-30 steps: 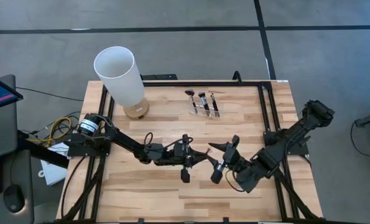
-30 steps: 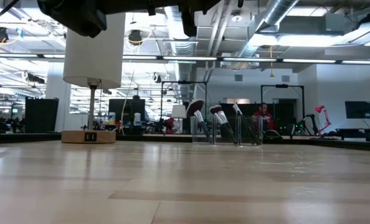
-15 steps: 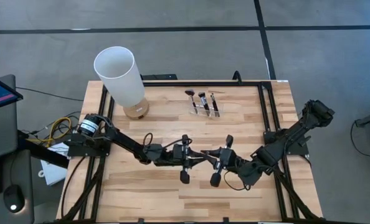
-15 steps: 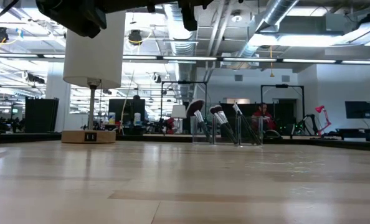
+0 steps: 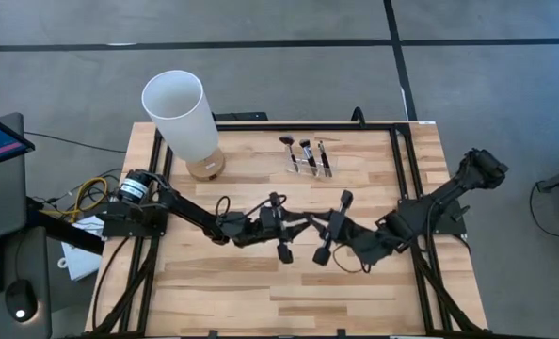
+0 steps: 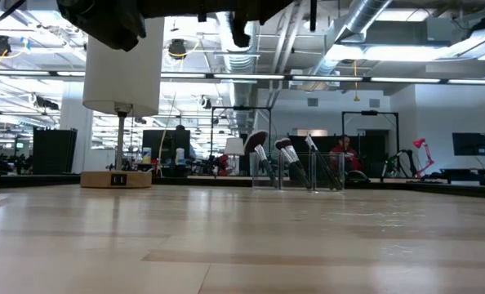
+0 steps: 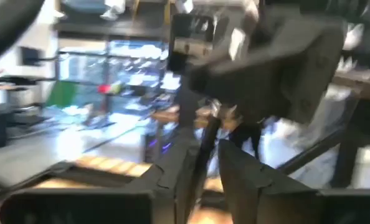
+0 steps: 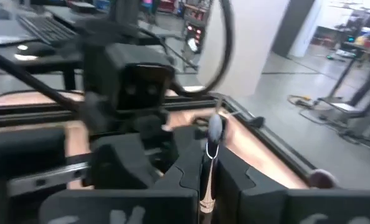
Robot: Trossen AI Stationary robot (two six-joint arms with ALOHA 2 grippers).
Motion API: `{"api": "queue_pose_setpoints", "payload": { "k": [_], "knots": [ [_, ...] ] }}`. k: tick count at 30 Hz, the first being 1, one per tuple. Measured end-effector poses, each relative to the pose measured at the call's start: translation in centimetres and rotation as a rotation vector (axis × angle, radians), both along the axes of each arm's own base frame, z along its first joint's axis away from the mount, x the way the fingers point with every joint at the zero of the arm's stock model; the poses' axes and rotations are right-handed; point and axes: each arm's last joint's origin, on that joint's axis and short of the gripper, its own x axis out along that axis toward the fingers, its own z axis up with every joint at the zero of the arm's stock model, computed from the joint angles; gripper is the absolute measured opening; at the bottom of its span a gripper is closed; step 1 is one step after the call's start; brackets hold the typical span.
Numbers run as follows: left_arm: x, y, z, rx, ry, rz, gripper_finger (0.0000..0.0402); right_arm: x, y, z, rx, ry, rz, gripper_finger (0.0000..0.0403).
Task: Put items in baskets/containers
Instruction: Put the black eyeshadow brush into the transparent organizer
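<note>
A thin makeup brush hangs above the middle of the table, between my two grippers, which face each other. My right gripper is shut on it. My left gripper stands slightly open, with the brush's dark handle in the gap between its fingers. The clear acrylic holder stands on the table near the far edge, with three brushes leaning in its slots. My right gripper pinches the brush between its two fingers, coming about level from the table's right side, with the fingers along the brush. The brush's free end sticks out past the fingertips toward my left gripper, clear of the table. My left gripper's fingers flank the handle; whether one touches it I cannot tell.
A tall white cylinder on a wooden base stands at the far left corner of the table. A black frame runs along the table's edges. Bare wooden tabletop lies toward the near edge.
My right gripper has shut from half open onto the brush, rolled its wrist and gone a little toward the far edge. The brush stays between the two grippers, clear of the table.
</note>
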Motion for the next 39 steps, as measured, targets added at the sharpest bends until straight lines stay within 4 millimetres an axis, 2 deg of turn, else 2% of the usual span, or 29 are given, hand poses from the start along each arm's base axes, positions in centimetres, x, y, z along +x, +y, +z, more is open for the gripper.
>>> {"api": "queue_pose_setpoints", "payload": {
  "k": [4,9,13,18,24,30,39],
  "knots": [
    [-1.5,0.5,0.3,0.032,0.141,0.085,0.0112,-0.4,-1.0,0.5,0.017,0.006,-0.027,0.0011],
    [-5.2,2.0,2.7,-0.002,0.177,0.095,0.0158,-1.3,-2.3,1.1,-0.002,0.034,-0.065,0.0008],
    [-8.1,2.8,3.2,0.016,0.164,0.006,0.0181,-1.5,-5.1,1.5,-0.009,0.075,-0.151,0.0008],
    [-10.6,3.6,2.2,0.026,0.185,-0.011,0.0186,-1.2,-9.2,1.1,0.049,0.15,-0.22,0.0015],
    [-11.8,4.0,1.0,0.014,0.21,-0.021,0.0178,-0.9,-13.1,-1.0,0.097,0.176,-0.284,0.0007],
    [-12.1,4.0,0.3,-0.003,0.223,-0.054,0.0171,-0.2,-16.6,-3.6,0.185,0.096,-0.163,0.0015],
    [-12.4,3.4,0.2,-0.008,0.221,-0.084,0.0159,-0.8,-20.4,-5.2,0.219,0.09,-0.126,0.0013]
  ]
}}
